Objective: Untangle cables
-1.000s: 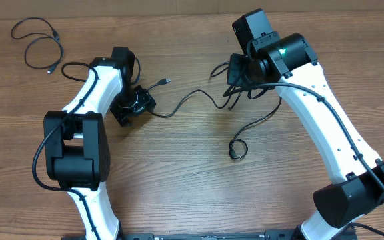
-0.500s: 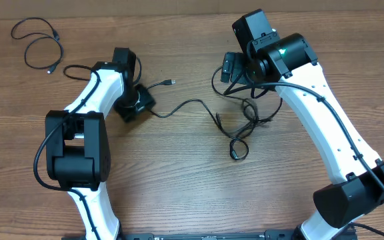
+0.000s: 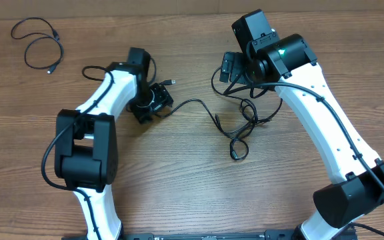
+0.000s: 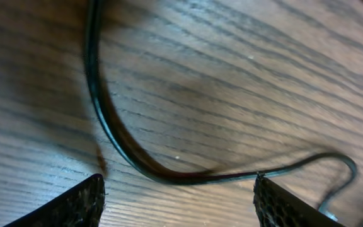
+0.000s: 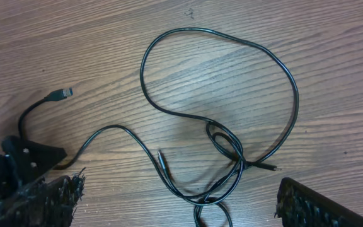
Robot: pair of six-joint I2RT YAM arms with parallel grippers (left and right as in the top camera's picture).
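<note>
Cables (image 3: 193, 101): thin black cords lying on a wooden table (image 3: 179, 187), one set apart at the far left, the rest spread between the two arms.
Far-left cord (image 3: 42, 39): lies in loose curls near the table's back corner, well apart from both grippers and touching neither.
Left gripper (image 3: 155, 101): low over the table with its jaws wide apart. In the left wrist view (image 4: 178, 208) a cord curves down and across the wood just in front of the gap between the two fingertips (image 4: 74, 202), and nothing is pinched between them.
Plug (image 3: 171, 82): a small silvery-blue tip on a short stub of cord, just beside the left gripper on its right, seen lying on the wood in the right wrist view (image 5: 63, 93).
Middle cord: leaves the left gripper's right side, arches over bare wood and runs down to the knot.
Knot (image 3: 245, 120): strands cross and twist together between the arms, nearer the right one; the right wrist view (image 5: 229, 148) shows two bare plug ends sticking out of it.
Small loop (image 3: 237, 152): hangs off the near side of the knot, flat on the table.
Large loop (image 5: 219, 38): sweeps out from the knot toward the back of the table, resting on the wood.
Right gripper (image 3: 229, 67): above the large loop, jaws spread wide and empty (image 5: 181, 205); the knot lies on the table below, between its fingertips (image 5: 320, 205), untouched.
</note>
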